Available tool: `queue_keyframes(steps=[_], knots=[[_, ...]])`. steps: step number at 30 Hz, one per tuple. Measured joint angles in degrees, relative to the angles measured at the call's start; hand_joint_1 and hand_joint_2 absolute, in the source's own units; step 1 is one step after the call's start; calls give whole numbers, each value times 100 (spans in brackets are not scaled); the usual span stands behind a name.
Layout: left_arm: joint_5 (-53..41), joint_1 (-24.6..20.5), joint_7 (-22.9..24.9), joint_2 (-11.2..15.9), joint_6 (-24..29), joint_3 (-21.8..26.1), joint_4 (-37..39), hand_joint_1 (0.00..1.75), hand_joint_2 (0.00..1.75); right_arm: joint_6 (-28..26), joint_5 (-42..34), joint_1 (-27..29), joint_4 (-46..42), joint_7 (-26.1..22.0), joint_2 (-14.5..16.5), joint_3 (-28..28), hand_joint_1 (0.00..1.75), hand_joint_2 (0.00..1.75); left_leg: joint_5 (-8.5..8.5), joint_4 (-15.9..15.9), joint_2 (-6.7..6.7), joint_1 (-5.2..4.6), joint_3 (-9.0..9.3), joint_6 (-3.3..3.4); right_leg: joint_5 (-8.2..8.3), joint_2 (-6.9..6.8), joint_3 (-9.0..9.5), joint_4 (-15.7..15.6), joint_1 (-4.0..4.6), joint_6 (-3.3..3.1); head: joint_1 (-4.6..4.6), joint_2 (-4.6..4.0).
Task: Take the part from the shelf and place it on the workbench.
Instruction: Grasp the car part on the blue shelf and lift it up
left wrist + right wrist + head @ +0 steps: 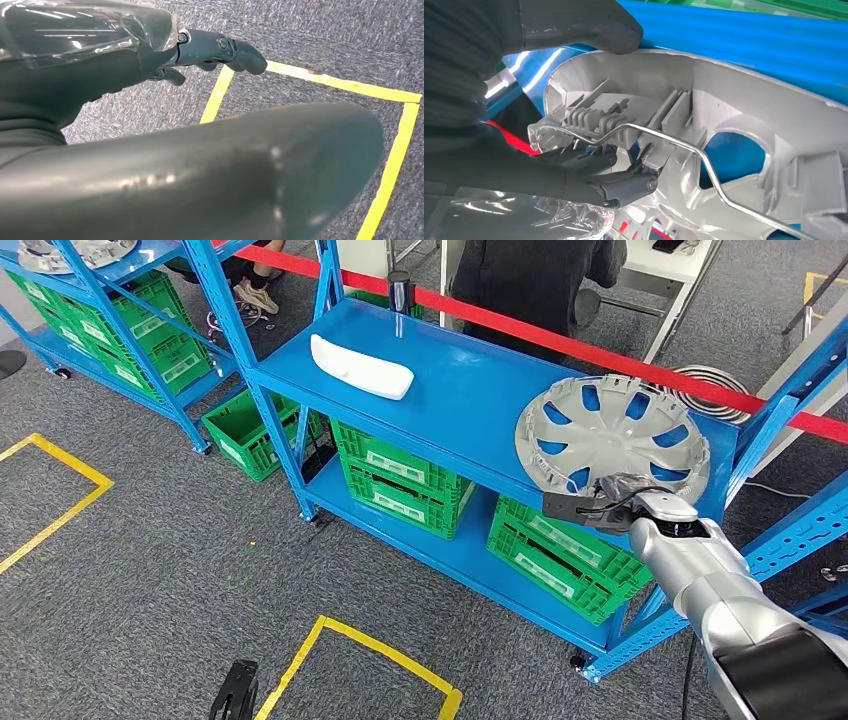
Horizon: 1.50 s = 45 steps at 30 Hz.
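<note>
No words, brand names or numbers can be read anywhere. The green crates [405, 478] under the blue shelf [450, 390], at about six o'clock from its middle, carry pale label panels on their sides (too small and blurred to make out any print). The crates [150, 325] at ten o'clock bear the same kind of pale panels, also unreadable. The grey wheel cover [610, 430] at three o'clock shows no legible marking, nor does its ribbed underside [734, 115].

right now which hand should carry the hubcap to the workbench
Right. The right hand grips the hubcap at its near rim on the shelf; the left hand hangs over the floor.
</note>
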Motion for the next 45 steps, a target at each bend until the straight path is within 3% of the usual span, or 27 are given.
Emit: queue_keyframes(steps=[5,12,19,23,27,39,42,45], knots=[[29,8,-98,-6,32,-1,0,0,0,-279,-28,31,0,-164,14,66,175,175,-2,-1,1,0,1,-1,0,1,6,1,-1,0,0,-1],[59,39,-225,-9,38,-1,0,0,0,-893,-772,203,-21,-610,116,-246,175,175,-4,0,4,2,-2,-1,2,7,2,2,0,0,0,0],[-12,66,-616,-32,187,-1,0,0,0,-1397,-2483,748,-760,-2207,333,-1010,175,175,-2,1,4,13,-35,-4,2,12,-32,5,10,-1,0,-1],[-25,82,-823,-69,307,2,-1,0,0,-1332,-3338,1132,-1666,-2607,485,-1208,175,175,-5,0,3,19,-44,-8,0,12,-43,5,15,-3,-1,-1],[-3,99,-906,-91,338,14,-2,0,0,-1280,-3622,1354,-2244,-2663,564,-1251,175,175,-5,0,0,19,-61,-10,-2,8,-56,5,15,-3,0,0],[407,216,-1534,-125,508,187,-27,0,0,-1209,-5045,1951,-4127,-3077,501,-1187,175,175,-9,2,-1,8,-76,-10,-3,8,-73,4,6,-2,0,0],[461,229,-1653,-132,531,218,-30,0,0,-1029,-5489,2071,-4525,-3233,473,-1168,175,175,-9,1,-1,9,-78,-11,-3,7,-74,3,8,-2,0,0],[527,261,-1844,-140,576,251,-31,0,0,-626,-6420,2340,-5035,-3439,453,-1206,175,175,-9,1,-3,9,-83,-11,-3,5,-77,4,8,-2,-1,0]])
